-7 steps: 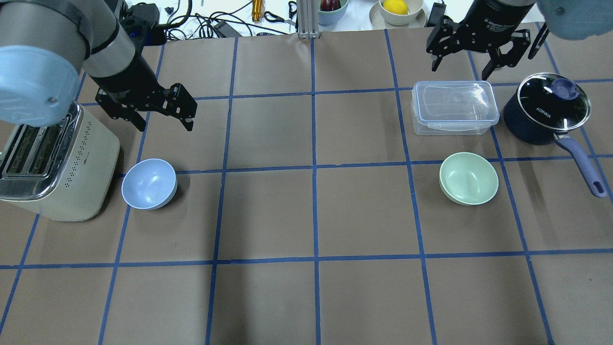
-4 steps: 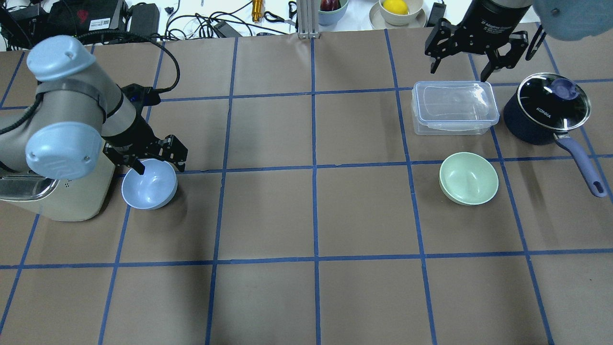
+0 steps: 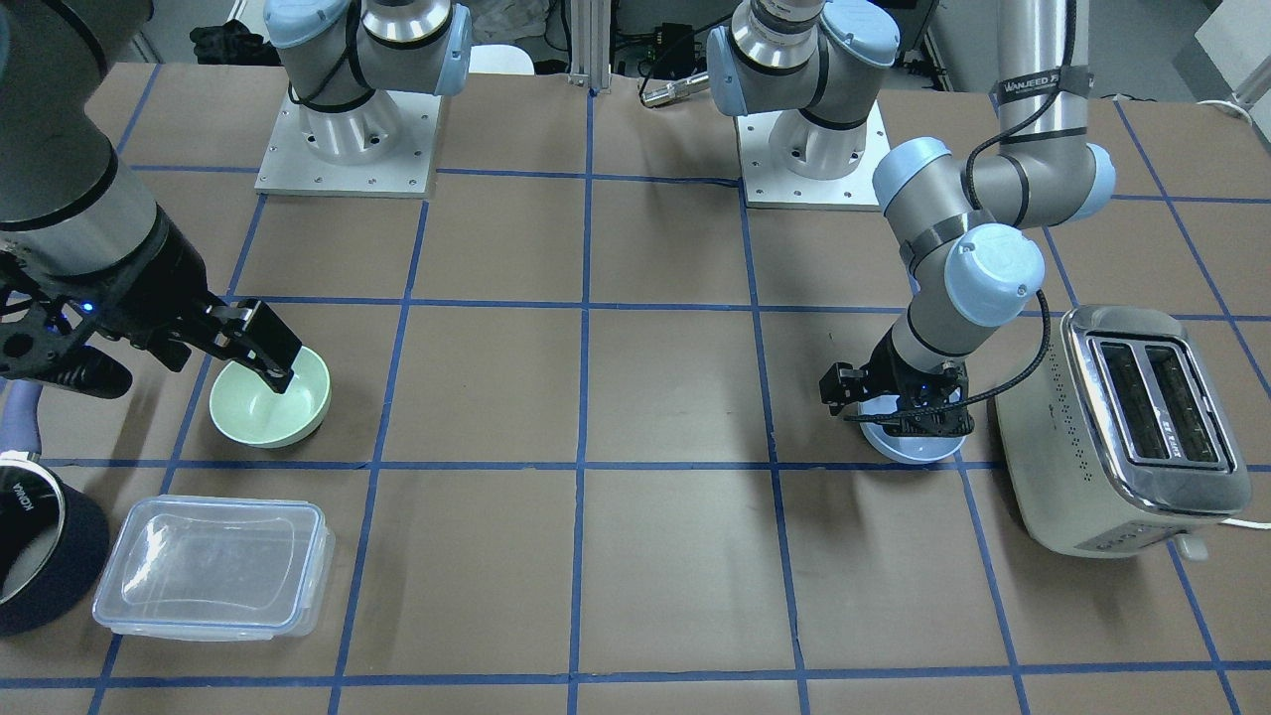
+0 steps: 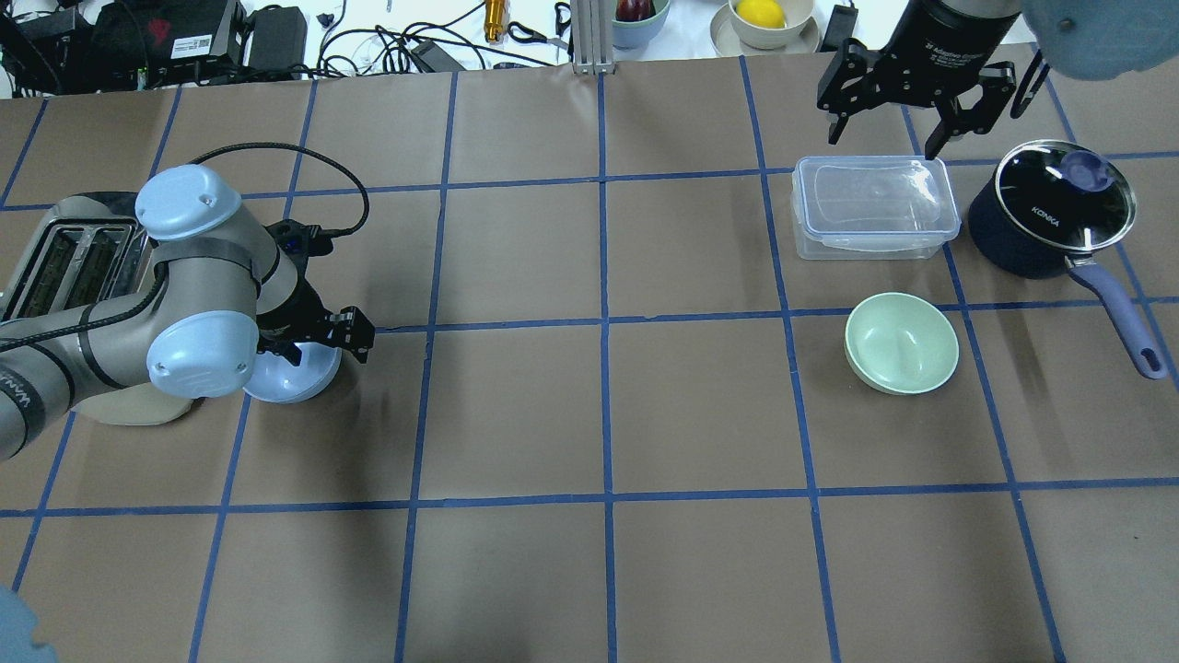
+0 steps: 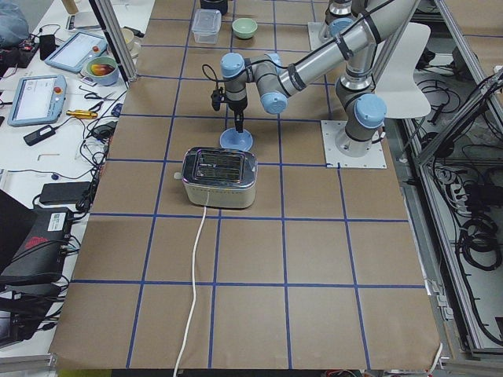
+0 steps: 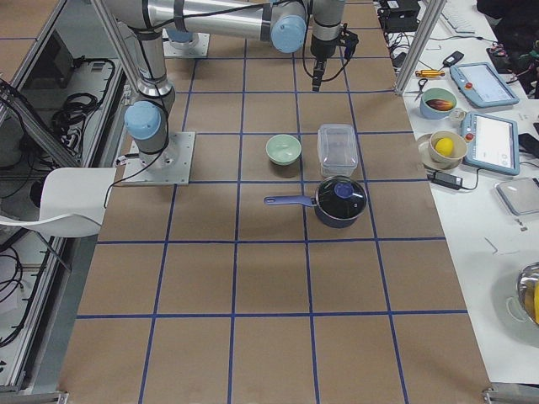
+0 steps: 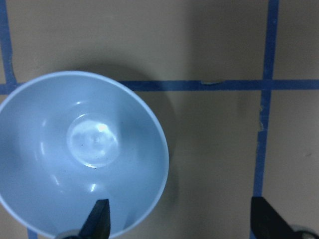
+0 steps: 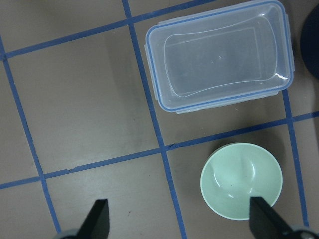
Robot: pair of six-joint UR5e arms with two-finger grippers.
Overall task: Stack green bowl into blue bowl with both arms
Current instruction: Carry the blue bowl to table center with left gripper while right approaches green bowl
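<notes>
The blue bowl (image 4: 297,379) stands upright by the toaster, and also shows in the front view (image 3: 914,449). My left gripper (image 4: 328,346) is open and low over it. In the left wrist view one fingertip (image 7: 99,220) is inside the blue bowl (image 7: 82,154) and the other is outside over the table, so the fingers straddle its rim. The green bowl (image 4: 903,343) sits upright and alone on the right. My right gripper (image 4: 882,140) is open and empty, high above the clear container; its wrist view shows the green bowl (image 8: 241,180) below.
A cream toaster (image 4: 69,253) stands just left of the blue bowl. A clear lidded container (image 4: 870,204) and a dark navy saucepan (image 4: 1050,212), handle pointing forward, stand behind the green bowl. Fruit bowls (image 4: 760,18) and cables lie past the far edge.
My left arm has come forward and down; its open fingers now straddle the blue bowl's rim. My right gripper has barely moved. Both bowls are where they were.
</notes>
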